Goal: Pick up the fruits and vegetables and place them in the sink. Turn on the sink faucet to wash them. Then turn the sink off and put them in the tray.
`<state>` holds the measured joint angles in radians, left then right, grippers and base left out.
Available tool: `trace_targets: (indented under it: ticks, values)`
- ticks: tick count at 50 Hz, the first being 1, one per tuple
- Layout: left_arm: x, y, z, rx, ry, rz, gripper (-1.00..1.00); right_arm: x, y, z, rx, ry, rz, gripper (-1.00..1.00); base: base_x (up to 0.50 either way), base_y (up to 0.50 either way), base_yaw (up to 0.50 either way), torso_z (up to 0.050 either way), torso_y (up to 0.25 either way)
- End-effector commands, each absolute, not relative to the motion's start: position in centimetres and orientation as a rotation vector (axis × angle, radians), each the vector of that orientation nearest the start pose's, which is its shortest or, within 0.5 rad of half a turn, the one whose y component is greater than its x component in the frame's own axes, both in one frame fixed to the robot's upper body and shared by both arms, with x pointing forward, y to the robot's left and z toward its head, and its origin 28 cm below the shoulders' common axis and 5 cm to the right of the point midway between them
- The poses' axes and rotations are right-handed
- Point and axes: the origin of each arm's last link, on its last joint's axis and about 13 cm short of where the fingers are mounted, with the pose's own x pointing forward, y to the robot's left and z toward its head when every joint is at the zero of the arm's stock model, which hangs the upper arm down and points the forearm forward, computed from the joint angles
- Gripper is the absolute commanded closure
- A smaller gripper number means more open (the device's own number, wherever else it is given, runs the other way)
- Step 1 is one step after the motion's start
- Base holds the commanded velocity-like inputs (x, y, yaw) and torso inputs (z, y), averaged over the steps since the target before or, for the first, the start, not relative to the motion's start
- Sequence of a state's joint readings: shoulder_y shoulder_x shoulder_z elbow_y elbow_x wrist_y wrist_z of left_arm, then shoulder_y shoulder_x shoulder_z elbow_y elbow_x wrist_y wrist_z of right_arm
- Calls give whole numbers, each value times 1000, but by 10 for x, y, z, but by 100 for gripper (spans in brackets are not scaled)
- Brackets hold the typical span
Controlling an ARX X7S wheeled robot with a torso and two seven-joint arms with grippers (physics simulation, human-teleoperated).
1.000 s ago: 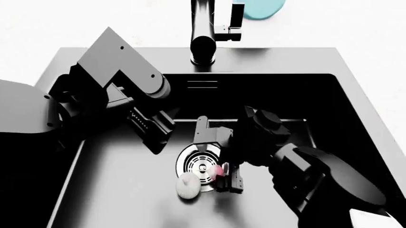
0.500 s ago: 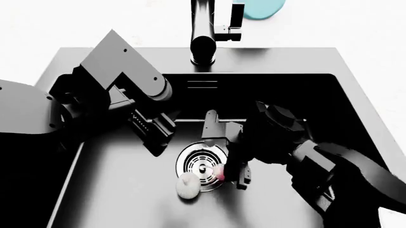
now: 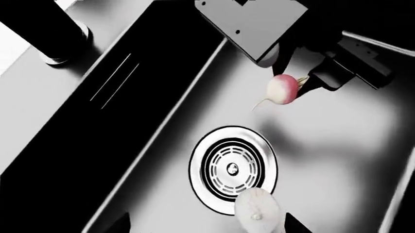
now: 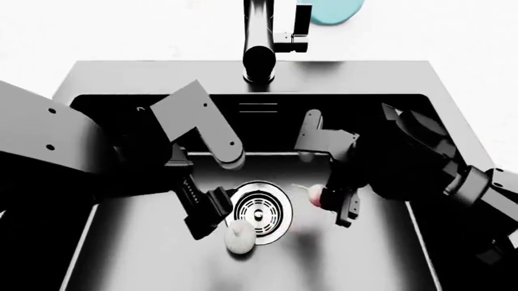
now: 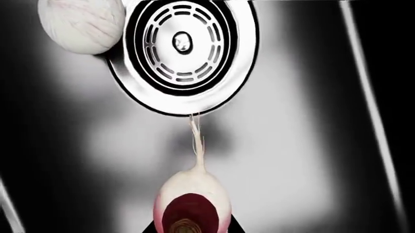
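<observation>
- Hanging pinched between the dark jaws of the right gripper [image 4: 333, 203] is the small round pink-red radish [image 4: 312, 194], smooth-skinned, its thin white root tail trailing toward the drain. It's lifted off the basin floor; you can see its soft shadow underneath in the left wrist view, radish [image 3: 283, 89].
- Whitish-grey garlic-like bulb [image 4: 239, 237], faintly ribbed and papery-looking, sits on the floor touching the rim of the round silver drain [image 4: 259, 212], which is shiny metal with ringed slots.
- Both are inside the large rectangular black sink [image 4: 121, 242], a matte basin with a steel-grey rim.
- Left gripper [image 4: 206, 212] is a blocky black thing hovering just beside the bulb; can't tell how its jaws are set.
- Tall matte black cylindrical sink faucet [image 4: 259, 42] stands behind the basin, short lever sticking out sideways.
- Pale blue round pot [image 4: 332, 9] peeks in behind the faucet.
</observation>
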<state>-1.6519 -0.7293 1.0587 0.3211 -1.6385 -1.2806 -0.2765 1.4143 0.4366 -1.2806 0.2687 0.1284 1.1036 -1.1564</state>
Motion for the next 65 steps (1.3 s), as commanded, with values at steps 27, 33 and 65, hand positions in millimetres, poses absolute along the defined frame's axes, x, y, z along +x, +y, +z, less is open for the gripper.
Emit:
trace_targets:
  ticks: [27, 33, 65]
  values:
    - [298, 204, 282, 781, 667, -1106, -100, 362, -138, 275, -906, 905, 847, 100, 0, 0, 0, 0, 0]
    - [309, 198, 270, 784, 710, -1129, -100, 363, -138, 274, -905, 904, 837, 100, 0, 0, 0, 0, 0]
    - [346, 183, 231, 796, 921, -1169, -100, 362, -141, 269, -894, 910, 820, 100, 0, 0, 0, 0, 0]
